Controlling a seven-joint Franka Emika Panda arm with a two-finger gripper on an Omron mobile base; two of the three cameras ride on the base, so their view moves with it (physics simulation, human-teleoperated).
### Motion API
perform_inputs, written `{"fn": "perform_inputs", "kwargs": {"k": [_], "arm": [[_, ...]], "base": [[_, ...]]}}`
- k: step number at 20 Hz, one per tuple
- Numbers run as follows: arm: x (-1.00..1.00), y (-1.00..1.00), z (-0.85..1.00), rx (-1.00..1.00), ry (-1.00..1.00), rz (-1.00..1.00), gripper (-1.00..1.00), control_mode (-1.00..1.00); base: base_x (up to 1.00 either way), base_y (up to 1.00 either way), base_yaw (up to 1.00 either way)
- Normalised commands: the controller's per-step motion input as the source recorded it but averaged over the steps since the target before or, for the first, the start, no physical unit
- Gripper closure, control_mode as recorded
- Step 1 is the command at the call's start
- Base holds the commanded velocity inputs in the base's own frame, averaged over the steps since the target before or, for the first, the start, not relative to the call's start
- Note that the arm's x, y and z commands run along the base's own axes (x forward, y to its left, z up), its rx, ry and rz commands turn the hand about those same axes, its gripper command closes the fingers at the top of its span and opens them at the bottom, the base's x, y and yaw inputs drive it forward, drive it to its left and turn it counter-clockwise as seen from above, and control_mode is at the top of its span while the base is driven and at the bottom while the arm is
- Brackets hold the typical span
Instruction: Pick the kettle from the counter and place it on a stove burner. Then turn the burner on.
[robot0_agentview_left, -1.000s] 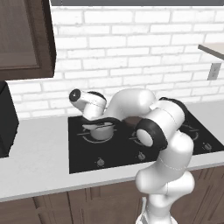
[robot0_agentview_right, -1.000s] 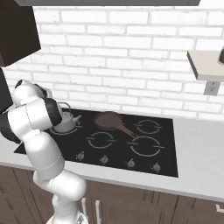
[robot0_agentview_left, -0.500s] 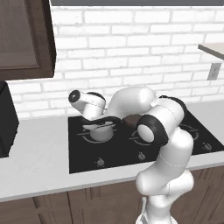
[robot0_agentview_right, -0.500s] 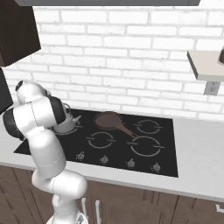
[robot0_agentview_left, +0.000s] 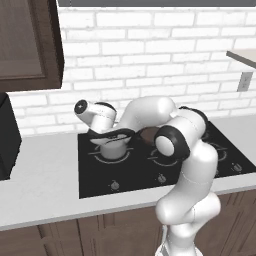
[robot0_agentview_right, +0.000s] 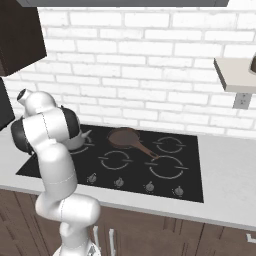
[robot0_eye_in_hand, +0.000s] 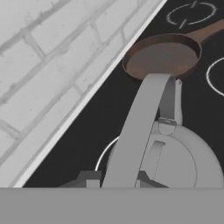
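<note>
I've got the kettle (robot0_agentview_left: 114, 148) sitting on the stove burner (robot0_agentview_left: 98, 155), back-left ring of the black glass cooktop (robot0_agentview_left: 130, 175), right under the hand. In the hand view its arched handle (robot0_eye_in_hand: 140, 127) runs up the middle of the frame, long axis heading toward the frying pan (robot0_eye_in_hand: 162, 56), and the spout (robot0_eye_in_hand: 177, 103) points the same way, at the pan. From the right base view the spout tip (robot0_agentview_right: 86, 133) pokes out past the arm toward the centre of the cooktop.

Gripper (robot0_eye_in_hand: 114, 178) is at the near end of the handle, a finger on each side of it. Probably clamped on the handle, but the tips are cut off at the frame edge, so I can't tell for sure.

Count: one kettle, one brown frying pan (robot0_agentview_right: 126, 137), five ring markings on the glass, four knob marks along the front edge (robot0_agentview_right: 119, 182).

Surface: pale grey counter (robot0_agentview_left: 40, 185) either side of the cooktop, dark wood cabinets (robot0_agentview_right: 150, 235) below. White brick wall (robot0_agentview_left: 150, 55) behind, dark upper cabinet (robot0_agentview_left: 27, 45) at left, wall outlet (robot0_agentview_right: 240, 100) under a shelf (robot0_agentview_right: 235, 75) at right.
</note>
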Motion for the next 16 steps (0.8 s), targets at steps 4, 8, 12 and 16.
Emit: {"fn": "perform_inputs", "kwargs": {"k": [4, 8, 12, 16], "arm": [[0.0, 0.0, 0.0, 0.0, 0.0, 0.0, 1.0, -1.0], [0.0, 0.0, 0.0, 0.0, 0.0, 0.0, -1.0, -1.0], [0.0, 0.0, 0.0, -0.01, 0.01, 0.0, -1.0, -1.0], [0.0, 0.0, -0.04, -0.1, 0.09, 0.0, -1.0, -1.0]], "base": [[0.0, 0.0, 0.0], [0.0, 0.0, 0.0], [0.0, 0.0, 0.0], [0.0, 0.0, 0.0]]}}
